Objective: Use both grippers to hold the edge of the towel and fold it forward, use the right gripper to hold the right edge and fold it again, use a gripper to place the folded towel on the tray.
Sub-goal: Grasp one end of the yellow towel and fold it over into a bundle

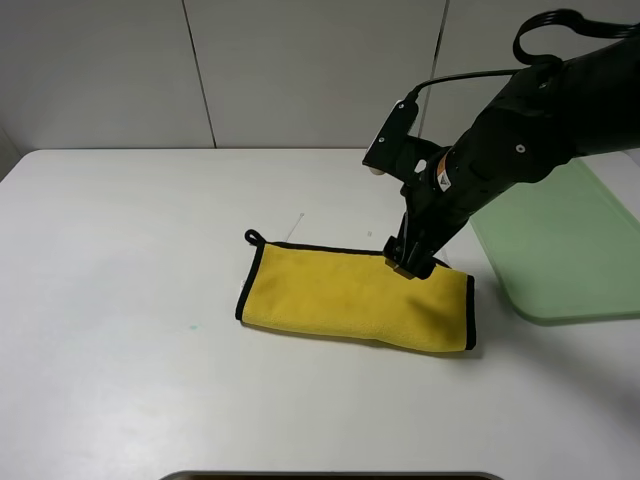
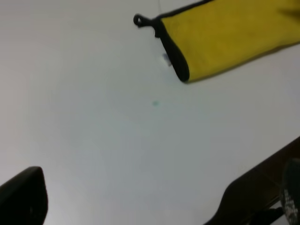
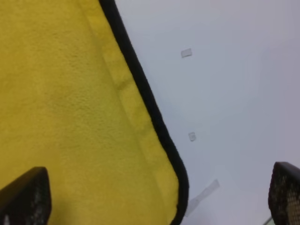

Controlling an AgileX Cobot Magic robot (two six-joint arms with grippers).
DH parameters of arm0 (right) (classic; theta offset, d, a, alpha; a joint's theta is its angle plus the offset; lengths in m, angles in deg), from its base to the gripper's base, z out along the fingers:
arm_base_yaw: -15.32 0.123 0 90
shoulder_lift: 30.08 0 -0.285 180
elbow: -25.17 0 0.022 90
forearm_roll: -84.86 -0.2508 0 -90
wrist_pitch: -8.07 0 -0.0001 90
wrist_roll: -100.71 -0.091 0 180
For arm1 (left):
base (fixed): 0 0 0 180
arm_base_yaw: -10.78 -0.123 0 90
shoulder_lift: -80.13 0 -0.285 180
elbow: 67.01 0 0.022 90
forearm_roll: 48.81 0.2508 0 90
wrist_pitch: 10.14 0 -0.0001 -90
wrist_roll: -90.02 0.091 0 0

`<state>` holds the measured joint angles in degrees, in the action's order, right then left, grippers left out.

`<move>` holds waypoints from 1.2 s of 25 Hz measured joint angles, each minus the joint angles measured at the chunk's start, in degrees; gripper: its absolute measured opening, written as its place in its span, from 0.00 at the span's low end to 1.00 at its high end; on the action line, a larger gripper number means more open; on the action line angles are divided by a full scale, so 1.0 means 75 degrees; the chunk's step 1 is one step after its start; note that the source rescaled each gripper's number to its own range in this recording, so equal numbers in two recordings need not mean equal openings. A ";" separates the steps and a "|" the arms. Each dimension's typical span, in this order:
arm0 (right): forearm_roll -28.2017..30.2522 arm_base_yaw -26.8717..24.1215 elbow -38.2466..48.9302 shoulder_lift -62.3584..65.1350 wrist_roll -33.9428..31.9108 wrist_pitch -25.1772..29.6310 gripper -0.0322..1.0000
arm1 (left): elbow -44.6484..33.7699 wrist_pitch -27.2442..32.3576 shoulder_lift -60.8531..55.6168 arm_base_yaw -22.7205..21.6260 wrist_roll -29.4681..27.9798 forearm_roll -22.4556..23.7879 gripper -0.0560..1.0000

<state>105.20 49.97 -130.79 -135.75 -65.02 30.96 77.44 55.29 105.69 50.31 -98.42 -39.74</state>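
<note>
Towel: The towel [image 1: 350, 300] lies flat on the white table [image 1: 120, 300]. It looks folded once into a long strip.
Long way: The strip runs sideways under the jaws, from the tray end to the end with the little black loop [image 2: 139, 20].
Right gripper: The right gripper [image 1: 410, 265] hangs low over the far long edge of the towel, close to the tray end. Its jaws are wide apart and have nothing in them.
Between the jaws: One of its fingers [image 3: 23, 197] is over the yellow cloth and the other is over bare table. The black trim [image 3: 140, 89] runs between them, and a rounded corner sits close by.
Edge to grab: The short right edge [image 1: 470, 312] is just beside the right jaws, on the tray side. The jaws are not on it yet.
Left gripper: The left gripper [image 2: 154, 197] is spread wide with nothing in it. The loop end of the towel is well away in front of its jaws.
Nearer arm: The right one, by a lot.
Tray: The pale-green tray [image 1: 560, 250] is near the right jaws, on the side away from the towel. It does not touch the towel.
Next move, a guess: The right jaws should shift onto the short right edge and pinch it. Then they should carry it along the long way toward the loop end.
</note>
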 joint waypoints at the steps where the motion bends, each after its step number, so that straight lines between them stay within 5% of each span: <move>1: -0.0045 0.0000 0.0000 0.0000 0.0000 0.0000 1.00 | -0.0220 -0.0008 -0.0221 0.0000 -0.0062 0.0000 1.00; 14: -0.0357 0.0000 0.0000 0.0000 0.0000 -0.0014 1.00 | -0.1585 -0.0675 -0.1139 0.0000 -0.0427 -0.0168 1.00; 30: -0.0418 0.0000 0.0000 0.0000 -0.0075 -0.0014 1.00 | -0.1761 -0.0638 -0.1153 0.0000 -0.0427 -0.0168 1.00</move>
<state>102.07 49.97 -130.79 -135.75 -65.58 30.86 64.23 50.50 97.04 50.31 -101.62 -41.00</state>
